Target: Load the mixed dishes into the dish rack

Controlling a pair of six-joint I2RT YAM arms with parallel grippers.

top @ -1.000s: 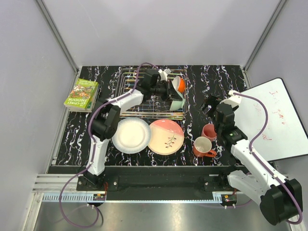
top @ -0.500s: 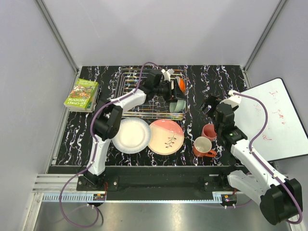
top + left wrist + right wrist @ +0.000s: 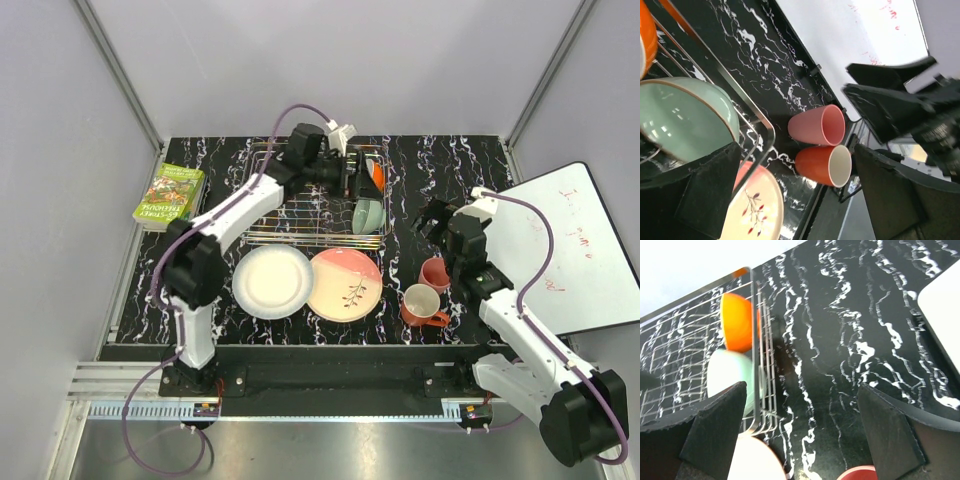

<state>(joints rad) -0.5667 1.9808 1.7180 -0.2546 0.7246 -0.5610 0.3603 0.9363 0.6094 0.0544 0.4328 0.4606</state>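
Letting go is what has just happened: my left pincer (image 3: 352, 180), clamped shut a second ago, now stands spread wide with nothing between its fingers, and it has drawn back off the pale green bowl (image 3: 368, 214). That bowl sits on edge at the right end of the dish rack (image 3: 290, 228), just on the near side of the orange bowl (image 3: 374, 174). From my left wrist I see the green one leaning inside the rack's corner wire, clear of my fingers. As I judge it, that makes two dishes loaded and four left on the counter (image 3: 410, 165). The white round plate (image 3: 272, 281) and the peach-pink plate (image 3: 345, 284) lie side by side, edges touching, just in front of the rack. The pink cup (image 3: 434, 272) and the orange handled mug (image 3: 422, 305) stand close together to the right. My right pincer (image 3: 434, 219), also spread and empty, hovers over the counter just beyond the pink cup, so I reckon the cup is its natural next pick.
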